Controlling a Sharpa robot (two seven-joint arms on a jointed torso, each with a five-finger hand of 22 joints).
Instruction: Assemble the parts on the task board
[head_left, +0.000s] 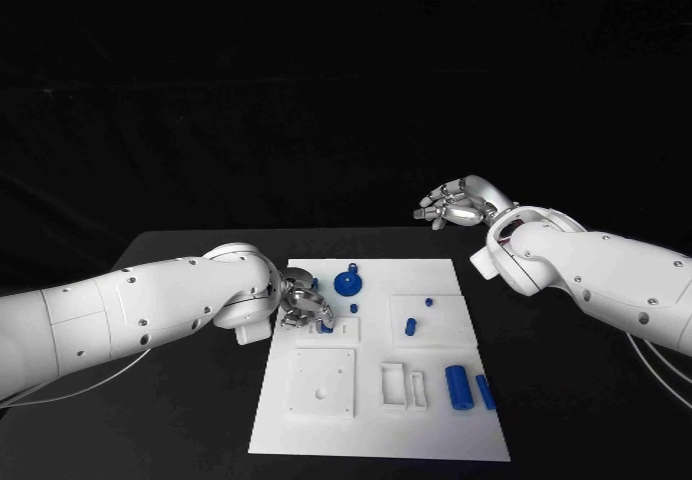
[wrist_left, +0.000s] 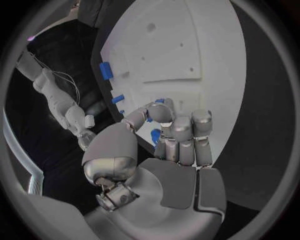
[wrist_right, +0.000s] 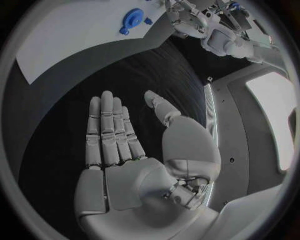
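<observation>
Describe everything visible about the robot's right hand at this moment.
The right hand is a silver, metallic-looking, many-fingered hand on a white arm. It is raised off to the far right side, away from the white task board, over the black table's far edge. In the right wrist view its fingers are stretched out straight and close together, the thumb set apart, the palm bare. It holds nothing and touches nothing.

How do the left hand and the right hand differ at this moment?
The left hand is over the task board, fingers curled at a small blue part; the right hand is away from the board. In the right wrist view, its fingers are straight and hold nothing. Both are silver.
</observation>
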